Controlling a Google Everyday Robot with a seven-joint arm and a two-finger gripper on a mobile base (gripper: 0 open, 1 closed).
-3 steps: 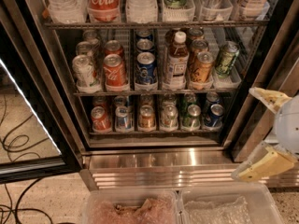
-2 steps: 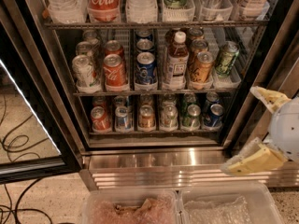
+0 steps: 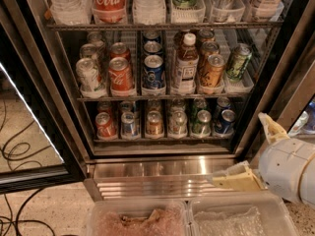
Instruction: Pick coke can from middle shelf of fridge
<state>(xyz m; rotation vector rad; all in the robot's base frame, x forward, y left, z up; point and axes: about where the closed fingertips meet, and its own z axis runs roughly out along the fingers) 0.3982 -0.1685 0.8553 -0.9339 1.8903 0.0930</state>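
Note:
The fridge (image 3: 162, 168) stands open, showing three wire racks above a ribbed steel base. On the middle shelf (image 3: 162, 98) the red coke can (image 3: 120, 75) is at the front of the second lane from the left, with another red can behind it. A pale can stands to its left and a blue Pepsi can (image 3: 153, 73) to its right. My gripper (image 3: 253, 154) hangs low at the right, outside the fridge and well below and right of the coke can. It is open, its two cream fingers spread apart with nothing between them.
A tea bottle (image 3: 185, 63) and orange and green cans fill the right of the middle shelf. Large bottles sit on the top rack, short cans on the bottom one. The glass door (image 3: 24, 132) swings out at left. Cables lie on the floor. Two clear bins (image 3: 192, 220) sit at the bottom.
My gripper has shifted a little to the left, its lower finger reaching further toward the fridge base. The cans and bottles have not moved.

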